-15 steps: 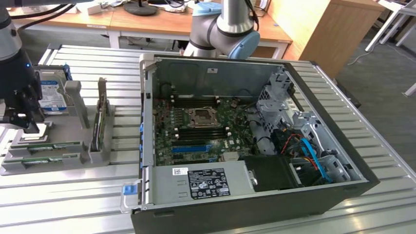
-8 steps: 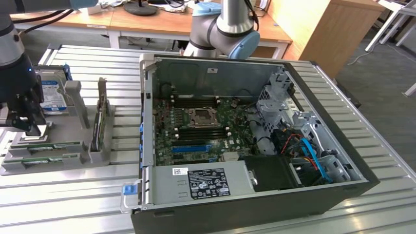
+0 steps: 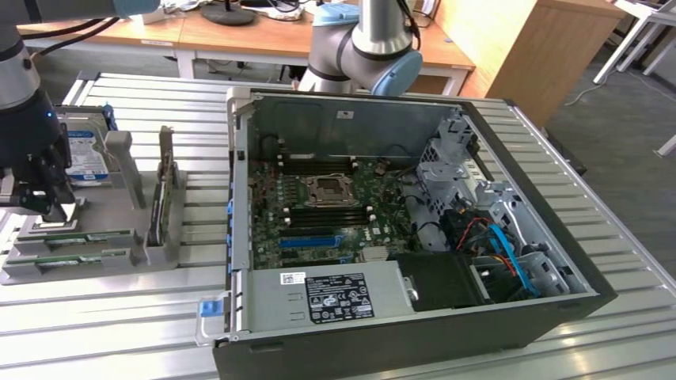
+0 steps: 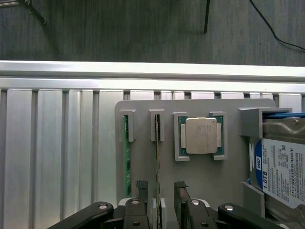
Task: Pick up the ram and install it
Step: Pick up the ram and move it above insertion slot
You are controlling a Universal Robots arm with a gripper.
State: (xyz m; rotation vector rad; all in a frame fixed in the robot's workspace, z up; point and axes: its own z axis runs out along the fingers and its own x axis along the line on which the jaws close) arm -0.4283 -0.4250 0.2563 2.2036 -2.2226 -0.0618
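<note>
Gripper (image 4: 160,187), jaws wide, over ram (image 4: 157,152); hard drive (image 4: 282,167) label "WD 1.0TB"

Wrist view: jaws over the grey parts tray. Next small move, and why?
Probably lower straight down with the jaws open. They stand open, one on each side of the thin green ram stick, which stands on edge in the grey slotted tray, and do not look to be touching it. A second green stick sits in the neighbouring slot, so stay centred.
</note>
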